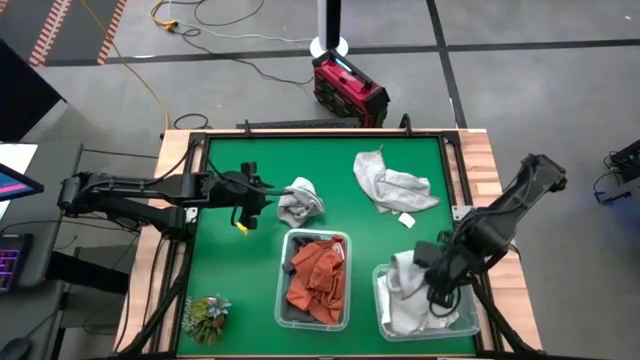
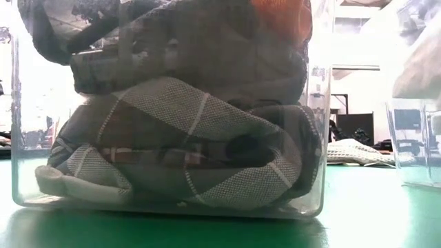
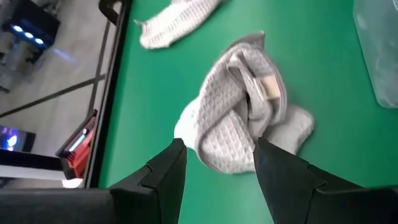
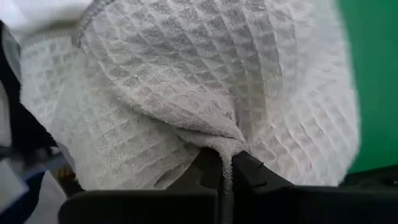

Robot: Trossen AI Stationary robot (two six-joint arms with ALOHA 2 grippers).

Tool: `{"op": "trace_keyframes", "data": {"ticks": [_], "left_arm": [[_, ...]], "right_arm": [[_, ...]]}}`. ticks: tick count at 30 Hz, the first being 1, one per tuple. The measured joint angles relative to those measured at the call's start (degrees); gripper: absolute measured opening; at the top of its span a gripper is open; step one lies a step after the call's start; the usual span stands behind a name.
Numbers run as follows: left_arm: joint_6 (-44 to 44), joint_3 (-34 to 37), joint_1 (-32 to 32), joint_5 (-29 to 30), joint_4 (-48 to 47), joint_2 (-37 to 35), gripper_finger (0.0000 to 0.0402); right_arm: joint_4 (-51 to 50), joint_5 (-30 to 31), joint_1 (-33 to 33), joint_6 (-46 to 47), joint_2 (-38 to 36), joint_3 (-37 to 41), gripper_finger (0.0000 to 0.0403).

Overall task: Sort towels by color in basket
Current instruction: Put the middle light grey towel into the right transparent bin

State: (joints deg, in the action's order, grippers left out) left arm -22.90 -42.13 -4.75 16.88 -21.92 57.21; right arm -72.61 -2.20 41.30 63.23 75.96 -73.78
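Green table [image 1: 230, 270]: right tool [image 1: 437, 290] pinches pale towel [image 4: 211, 87] over right bin [image 1: 470, 325], release next; left tool [image 1: 245, 205] gapes beside grey towel [image 1: 299, 201], must close.

The floor [image 1: 520, 90] around the table [image 1: 480, 150] was grey concrete crossed by dark lines, with a yellow cable [image 1: 135, 70] and pale cords trailing over it. A red case [image 1: 348, 90] sat behind the table beside a white stand base [image 1: 328, 45]. The far room [image 2: 355, 76] looked bright and white.
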Motion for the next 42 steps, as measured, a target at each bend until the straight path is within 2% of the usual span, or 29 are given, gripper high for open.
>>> {"op": "trace_keyframes", "data": {"ticks": [7,22,31,42], "left_arm": [[0.00,0.00,-0.01,0.00,-0.64,0.00,0.0178],[0.00,0.00,-0.01,0.00,-0.69,0.00,0.0178],[0.00,0.00,-0.01,0.00,-0.69,0.00,0.0178],[-0.02,0.00,-0.01,0.00,-0.71,0.00,0.0178]], "right_arm": [[0.23,-1.06,-0.22,-2.18,2.64,0.00,0.0032],[4.33,-1.13,-4.39,-2.29,-0.35,-0.01,0.0029],[3.52,-1.22,-4.70,-0.88,-0.29,-0.04,0.0034],[3.40,-0.83,-2.59,-2.59,5.31,-0.04,0.0037]]}}
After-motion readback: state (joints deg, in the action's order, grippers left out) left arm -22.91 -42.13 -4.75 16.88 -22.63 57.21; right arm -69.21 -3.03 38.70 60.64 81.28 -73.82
